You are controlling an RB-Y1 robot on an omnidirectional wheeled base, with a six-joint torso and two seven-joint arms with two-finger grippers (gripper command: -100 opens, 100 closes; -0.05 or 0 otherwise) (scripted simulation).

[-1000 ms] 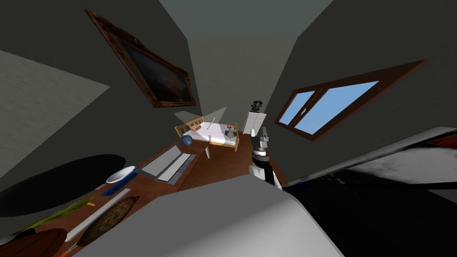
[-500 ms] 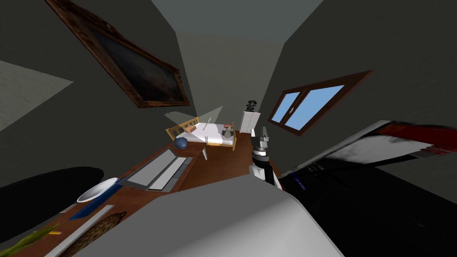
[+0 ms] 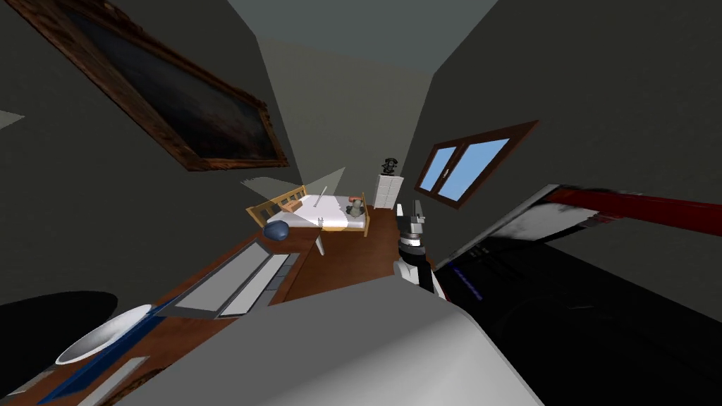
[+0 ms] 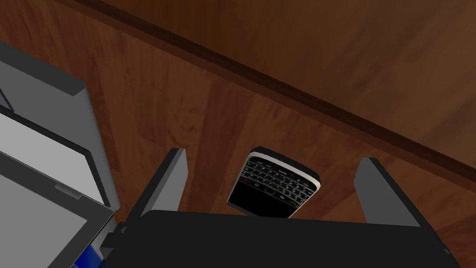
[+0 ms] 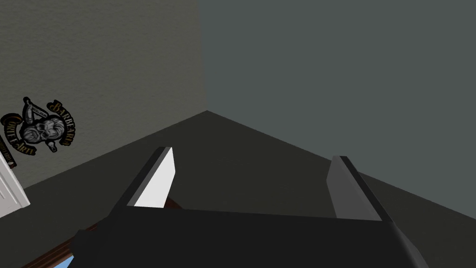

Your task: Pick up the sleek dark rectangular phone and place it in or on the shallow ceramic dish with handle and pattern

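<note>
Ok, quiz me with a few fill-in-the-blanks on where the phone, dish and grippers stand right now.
1. The left gripper has its fingers ____, one on either side of the phone, neither touching it.
2. The grey device lying on the desk beside the phone is an open ____.
3. In the head view, the white dish sits on my ____ side.
4. The right gripper, fingers apart, holds ____.
Missing words: open; laptop; left; nothing.

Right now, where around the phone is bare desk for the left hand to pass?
Bare wood lies between the phone and the laptop, and a strip between the phone and the desk edge. The open left gripper straddles the phone. It is crowded past the laptop, by the white dish.
</note>
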